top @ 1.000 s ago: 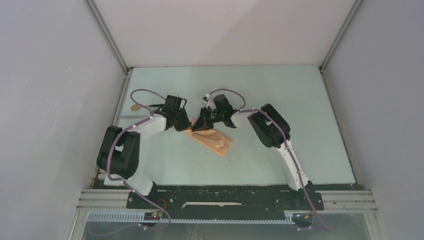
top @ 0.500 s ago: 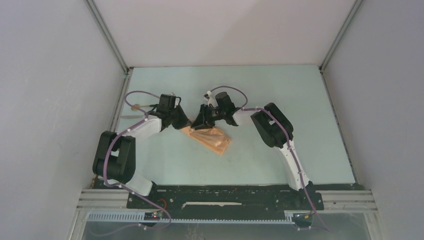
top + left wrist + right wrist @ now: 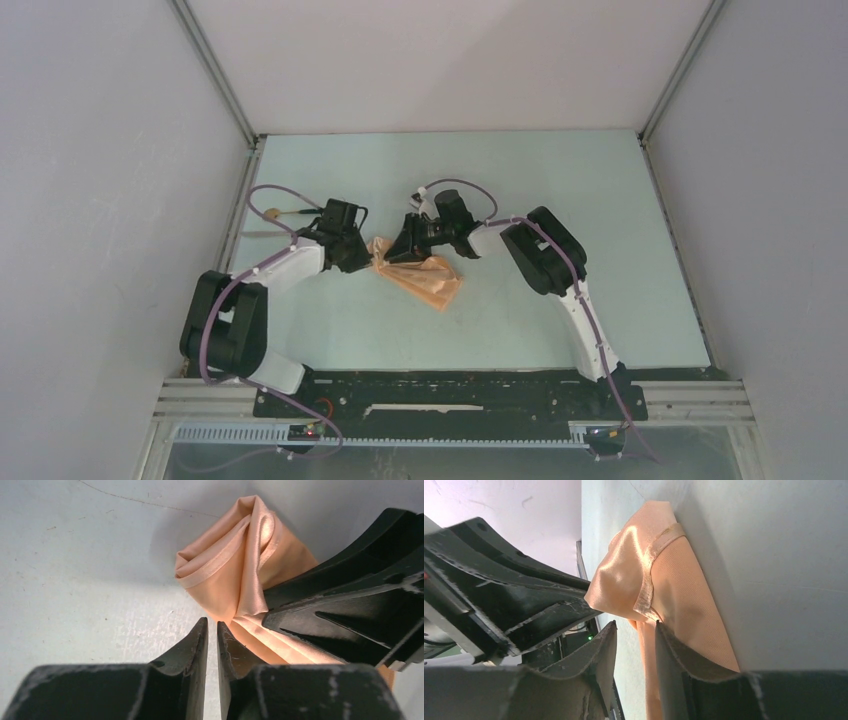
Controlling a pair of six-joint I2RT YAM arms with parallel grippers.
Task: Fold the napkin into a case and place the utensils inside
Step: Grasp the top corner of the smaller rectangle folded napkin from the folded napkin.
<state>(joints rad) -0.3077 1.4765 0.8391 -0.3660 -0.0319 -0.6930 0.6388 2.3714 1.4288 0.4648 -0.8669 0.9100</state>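
Left arm moved slightly outward; left fingers barely parted, right fingers around napkin, grip unclear.

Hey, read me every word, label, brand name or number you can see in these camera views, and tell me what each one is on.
None can be read.
There is no print on the napkin, the table, the walls, the left arm or the right arm.
The red-lit part on the near rail is too small to show any lettering.

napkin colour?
Peach, light orange with a slight sheen; the napkin shows best in the left wrist view.
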